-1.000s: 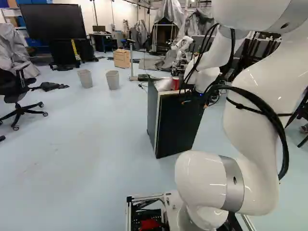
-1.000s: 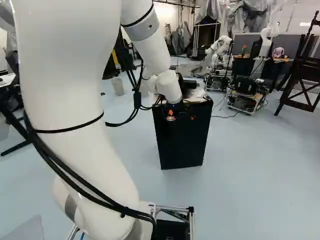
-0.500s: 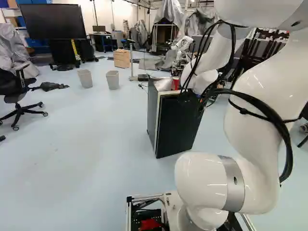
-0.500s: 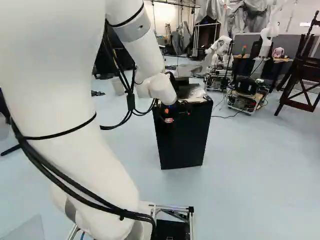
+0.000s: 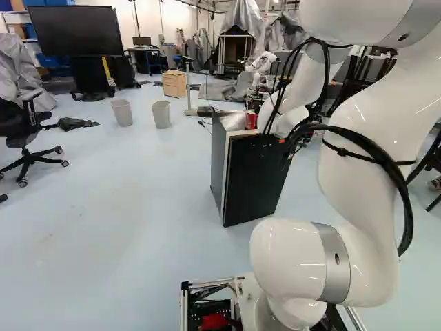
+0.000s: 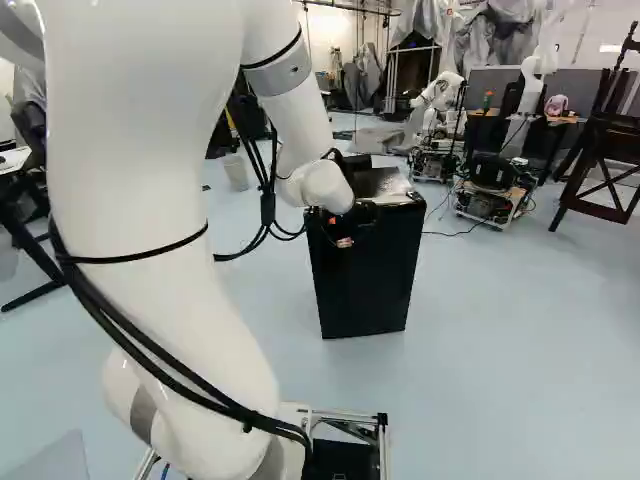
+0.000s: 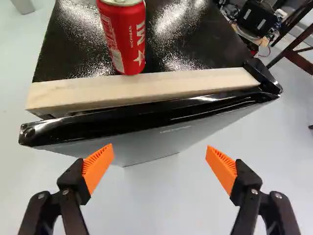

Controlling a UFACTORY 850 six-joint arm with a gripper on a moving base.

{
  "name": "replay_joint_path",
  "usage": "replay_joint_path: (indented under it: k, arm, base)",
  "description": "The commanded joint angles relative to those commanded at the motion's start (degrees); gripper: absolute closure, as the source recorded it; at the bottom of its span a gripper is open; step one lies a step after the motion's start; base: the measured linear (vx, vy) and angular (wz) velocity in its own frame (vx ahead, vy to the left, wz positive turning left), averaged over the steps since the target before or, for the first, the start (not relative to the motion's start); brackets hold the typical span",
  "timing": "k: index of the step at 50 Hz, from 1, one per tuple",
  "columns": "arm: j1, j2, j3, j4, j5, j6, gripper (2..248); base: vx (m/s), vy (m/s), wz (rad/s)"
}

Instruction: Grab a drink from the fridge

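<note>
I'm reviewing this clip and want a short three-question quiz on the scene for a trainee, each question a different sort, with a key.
1. True or false: the claw is open and holds nothing.
2. Where is the red can?
A) on the floor
B) on top of the fridge
C) gripped in the claw
3. Fill in the material: a pale strip made of ____ lies along the edge of the fridge's top, on the side nearest the claw.

Key: 1 true; 2 B; 3 wood
</note>
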Motion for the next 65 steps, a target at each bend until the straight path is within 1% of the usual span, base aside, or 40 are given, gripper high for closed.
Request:
replay_joint_path:
  k: [12,65]
  arm:
    - [0.00,-0.93,-0.23,-0.60,1.03,0.00,3]
    - [0.24,-2.03,-1.48,-0.62,1.06,0.00,3]
  base:
    - [0.000,0.000,0.000]
    - [0.000,0.000,0.000]
